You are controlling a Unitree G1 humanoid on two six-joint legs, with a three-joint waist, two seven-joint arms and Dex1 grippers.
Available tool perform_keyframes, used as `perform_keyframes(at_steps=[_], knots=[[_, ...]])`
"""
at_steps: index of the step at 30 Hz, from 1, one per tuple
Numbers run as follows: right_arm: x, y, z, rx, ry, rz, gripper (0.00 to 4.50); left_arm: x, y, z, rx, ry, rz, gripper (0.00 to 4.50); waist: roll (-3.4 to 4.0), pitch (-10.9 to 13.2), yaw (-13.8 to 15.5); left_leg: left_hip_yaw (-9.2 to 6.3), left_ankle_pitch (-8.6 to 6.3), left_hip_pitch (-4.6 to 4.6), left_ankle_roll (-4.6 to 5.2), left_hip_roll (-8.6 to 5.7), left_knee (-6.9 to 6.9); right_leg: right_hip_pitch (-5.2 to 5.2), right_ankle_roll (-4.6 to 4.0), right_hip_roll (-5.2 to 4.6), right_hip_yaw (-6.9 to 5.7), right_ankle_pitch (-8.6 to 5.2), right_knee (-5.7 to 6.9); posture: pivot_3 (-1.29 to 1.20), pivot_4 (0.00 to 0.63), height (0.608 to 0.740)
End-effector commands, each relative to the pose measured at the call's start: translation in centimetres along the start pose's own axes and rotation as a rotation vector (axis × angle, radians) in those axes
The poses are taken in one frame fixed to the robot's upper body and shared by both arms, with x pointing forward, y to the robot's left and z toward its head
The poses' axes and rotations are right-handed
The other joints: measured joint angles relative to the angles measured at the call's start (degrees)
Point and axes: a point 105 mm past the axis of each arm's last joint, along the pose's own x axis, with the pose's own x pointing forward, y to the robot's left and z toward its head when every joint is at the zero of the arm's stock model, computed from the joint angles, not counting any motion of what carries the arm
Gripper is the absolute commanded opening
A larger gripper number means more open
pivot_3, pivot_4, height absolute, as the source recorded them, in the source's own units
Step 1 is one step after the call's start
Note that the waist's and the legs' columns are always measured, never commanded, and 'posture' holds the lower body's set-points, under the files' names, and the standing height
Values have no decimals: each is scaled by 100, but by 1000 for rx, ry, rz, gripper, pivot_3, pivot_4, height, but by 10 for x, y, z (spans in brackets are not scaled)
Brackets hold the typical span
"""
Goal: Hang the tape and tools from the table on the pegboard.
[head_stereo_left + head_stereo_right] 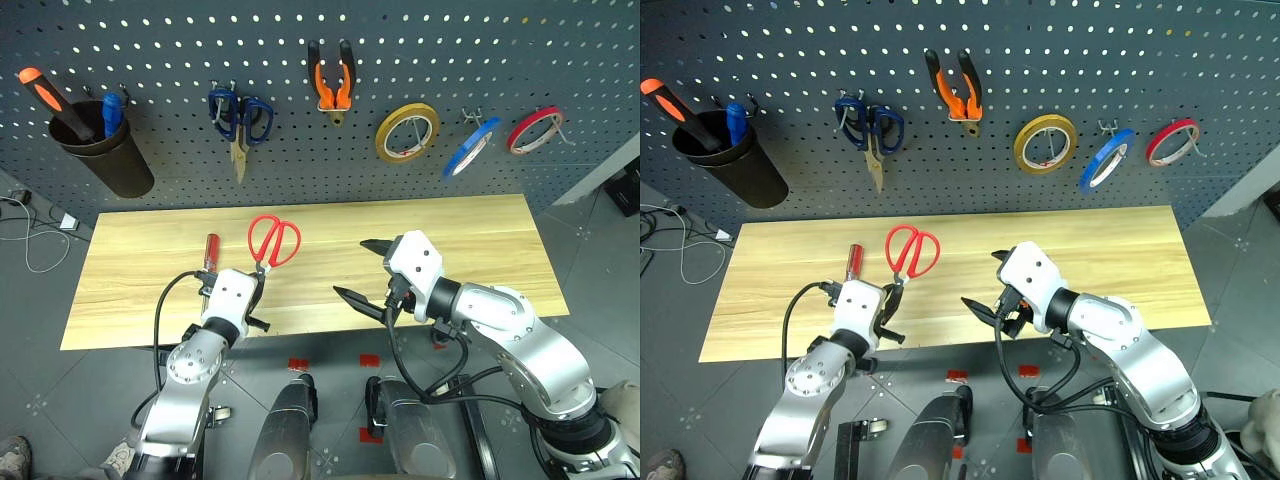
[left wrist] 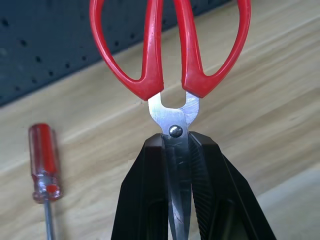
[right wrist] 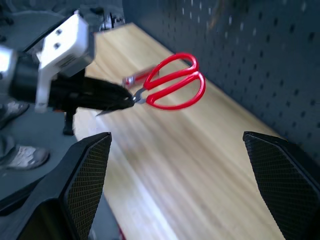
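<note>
The left gripper (image 2: 179, 150) was pinching the red-handled scissors (image 1: 273, 241) by the steel blades just below the pivot, above the table (image 1: 480, 240), probably so that the handle loops stayed free to slip over a hook on the pegboard (image 1: 300, 130). The right gripper (image 1: 363, 272) waited nearby with jaws spread wide and empty. The screwdriver (image 1: 211, 252) lay on the table, while the pliers (image 1: 331, 82) and blue tape (image 1: 470, 148) were hanging on the board.

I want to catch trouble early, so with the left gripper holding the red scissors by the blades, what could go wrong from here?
1. The left gripper pinches the red scissors only on their smooth steel blades, so they could slip or swivel on the way to the pegboard.
2. The screwdriver lies close beside the left gripper and could get knocked.
3. The open right gripper hovers nearby; the arms might collide.
</note>
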Motion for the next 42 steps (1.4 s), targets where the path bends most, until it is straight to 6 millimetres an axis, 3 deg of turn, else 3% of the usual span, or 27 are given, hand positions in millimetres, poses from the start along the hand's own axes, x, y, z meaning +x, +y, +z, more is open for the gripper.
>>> perform_keyframes(at_steps=[1,5,12,20,26,30,34,37,42], knots=[[-13,12,23,-48,-109,71,4500,-15,38,66,212,-271,209,308,-1,0,14,-1,-1,-1,1,0,0,0,0,0,-2,0,0,-69,286,740],[-12,8,26,-43,-136,69,4500,-19,63,92,253,-351,303,308,-5,-10,16,-9,0,-2,2,1,10,1,3,2,-14,-2,14,-51,279,740],[-2,-4,33,-60,-172,46,4500,-5,68,120,268,-449,282,308,-16,-34,1,-8,4,0,-1,-1,14,2,1,2,-18,2,30,-49,267,740],[4,-10,38,-94,-186,57,4500,20,69,119,222,-437,266,308,-29,-44,-10,-9,14,0,-19,-2,17,3,0,2,-21,3,32,-65,267,740],[11,-12,50,-102,-230,55,4500,44,58,114,163,-400,201,308,-31,-48,-11,-10,16,0,-21,-2,21,4,-1,2,-23,3,37,-73,271,740],[14,-13,52,-82,-247,42,4500,49,48,115,118,-398,156,1605,-45,-67,-16,-10,16,1,-21,-2,24,4,-2,2,-23,4,37,-79,270,740],[17,-16,56,-40,-274,10,4500,49,47,99,118,-335,152,2766,-44,-70,-31,-9,17,1,-22,-2,24,4,-3,2,-20,4,38,-77,272,740],[22,-17,50,-23,-244,-27,4500,49,40,69,24,-220,93,3631,-43,-88,-36,-9,17,5,-22,-1,23,4,-3,2,-18,4,41,-77,273,740],[34,-28,17,57,-50,-191,4500,36,32,-3,-226,86,12,3631,-43,-107,-39,-6,17,8,-23,-1,23,3,-3,2,-10,4,42,-73,287,740]])
